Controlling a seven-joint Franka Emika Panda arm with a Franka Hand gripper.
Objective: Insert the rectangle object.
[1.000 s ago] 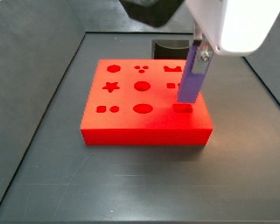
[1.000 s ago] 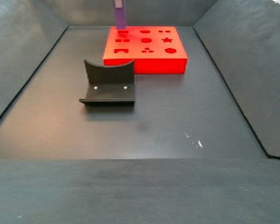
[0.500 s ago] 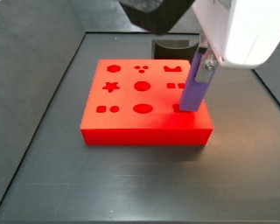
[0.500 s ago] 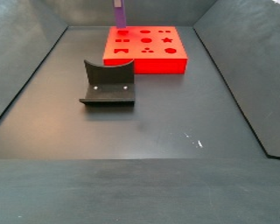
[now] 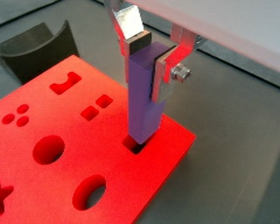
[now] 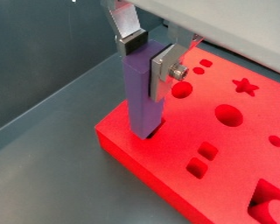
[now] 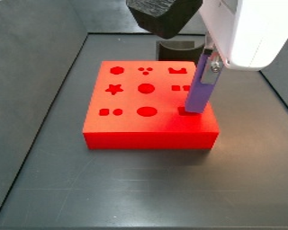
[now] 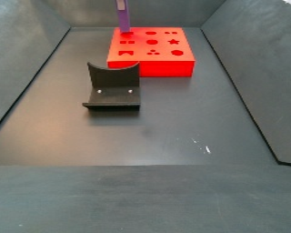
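Observation:
The purple rectangle object (image 5: 145,101) stands nearly upright with its lower end at the edge of a rectangular hole near a corner of the red block (image 5: 60,140). It also shows in a wrist view (image 6: 143,98) and in both side views (image 7: 202,86) (image 8: 123,15). My gripper (image 5: 154,54) is shut on the bar's upper part, silver fingers (image 6: 166,63) pressed on its two sides. In a side view the gripper (image 7: 208,61) sits above the block's right front corner. The red block (image 7: 147,103) has several shaped holes on top.
A dark grey curved holder (image 8: 112,86) stands on the dark floor in front of the red block (image 8: 155,53) in a side view, and behind the block in another (image 7: 176,47). It also shows in a wrist view (image 5: 31,48). Raised walls edge the floor.
The bar has gone down from just above the block, so its lower end now sits at the edge of the corner hole. The gripper came down with it. In the last half second little moved.

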